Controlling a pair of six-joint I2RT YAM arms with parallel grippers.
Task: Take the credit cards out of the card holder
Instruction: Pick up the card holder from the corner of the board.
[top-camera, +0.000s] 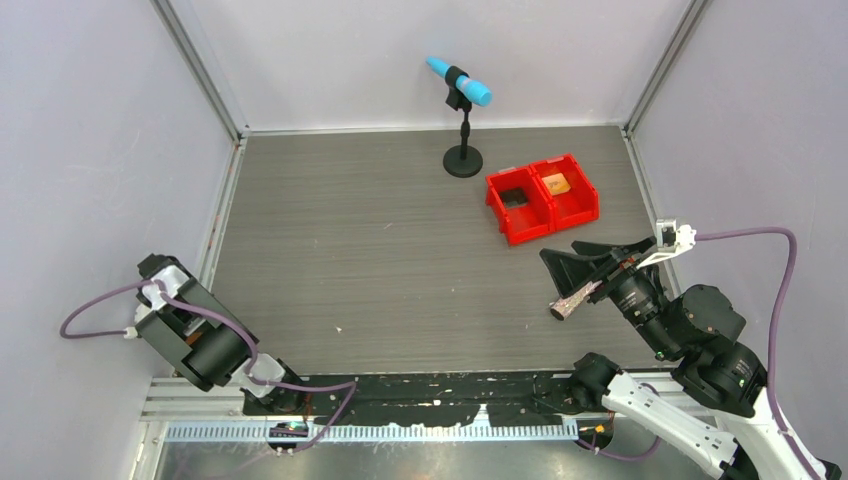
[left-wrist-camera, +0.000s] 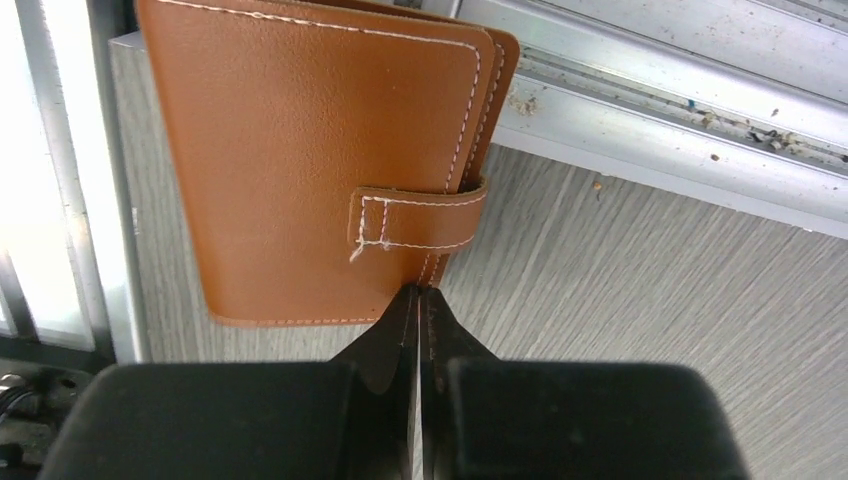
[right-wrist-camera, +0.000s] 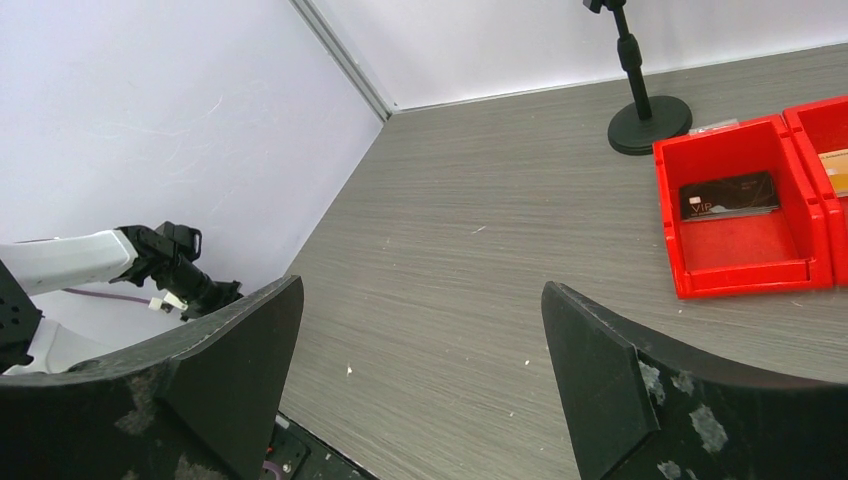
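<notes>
1. Left claw (left-wrist-camera: 418, 300): jaws pressed together, tips meeting right at the near edge of the card holder (left-wrist-camera: 310, 150), just below its tab (left-wrist-camera: 415, 218). From this angle I can't be sure whether a sliver of leather is nipped between the tips or they only butt against it.
2. Card holder: folded shut, brown leather with pale stitching, lying tilted directly ahead of the left claw. Its far end is raised over the aluminium rail (left-wrist-camera: 660, 130). The top view hides it under the left arm.
3. Right claw (right-wrist-camera: 420, 300): spread wide and holding nothing, raised over the table and well apart from the holder.
4. Ahead and to the right of the right claw are the red bins (right-wrist-camera: 745, 275). A dark card (right-wrist-camera: 730, 195) lies in the nearer one.
5. Handling, judged:
   - The holder looks light and thin, so it should slide or lift with little effort.
   - The leather is smooth and may slip under hard pads.
   - The covers flex and the fold will want to spring.
   - Cards inside would be stiff, slick and snug in their slots.
6. Where to take hold, judged:
   - The tab is the obvious pull point for opening.
   - The stitched open edge beside it gives a firmer pinch than the flat cover.
   - One claw should pin the holder while the other draws cards out by an exposed edge.
</notes>
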